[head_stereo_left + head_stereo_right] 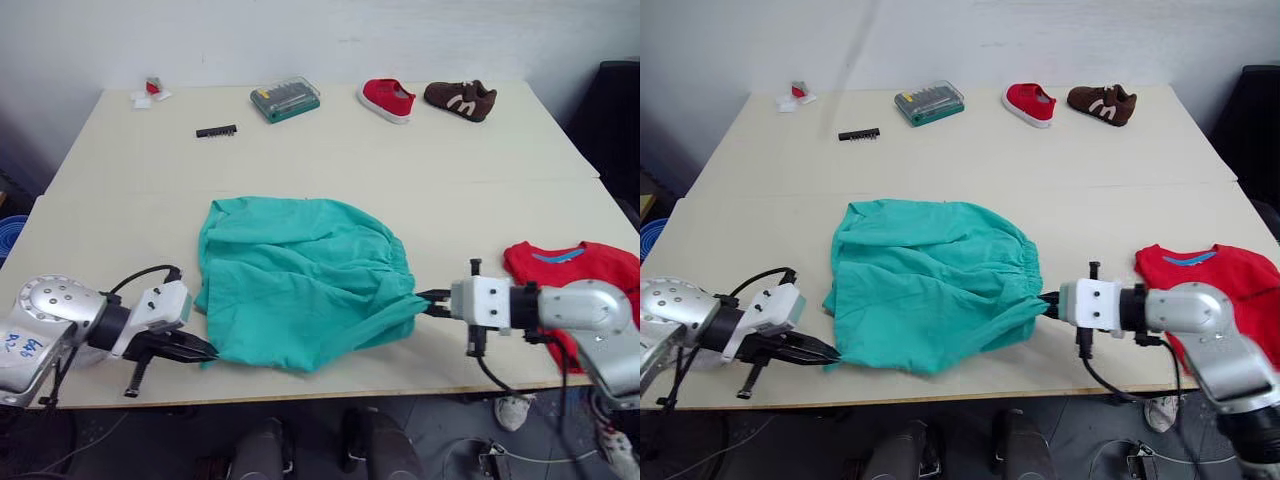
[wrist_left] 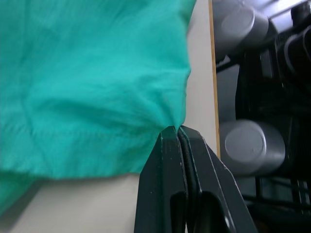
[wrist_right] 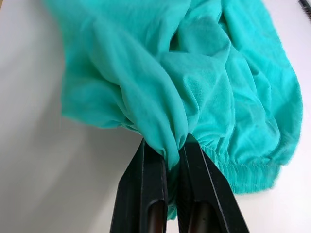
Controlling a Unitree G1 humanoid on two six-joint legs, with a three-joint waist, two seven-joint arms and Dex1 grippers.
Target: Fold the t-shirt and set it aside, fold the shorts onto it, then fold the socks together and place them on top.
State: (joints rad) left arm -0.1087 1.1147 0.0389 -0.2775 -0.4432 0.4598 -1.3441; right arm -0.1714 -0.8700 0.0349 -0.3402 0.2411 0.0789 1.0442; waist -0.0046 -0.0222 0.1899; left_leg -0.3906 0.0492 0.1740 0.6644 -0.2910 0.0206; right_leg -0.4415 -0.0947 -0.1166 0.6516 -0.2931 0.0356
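The teal-green shorts lie rumpled in the middle of the table near its front edge, gathered waistband on the right side. My left gripper is shut on the shorts' front left corner, pinching a fold right by the table edge. On the opposite side, my right gripper is shut on the fabric at the waistband corner. The red t-shirt lies folded at the right edge of the table, blue neckband showing, partly behind my right arm. The socks are partly hidden by my left arm.
Along the table's far edge stand a red shoe, a brown shoe, a green tool case, a small black bit strip and some small red-and-white bits.
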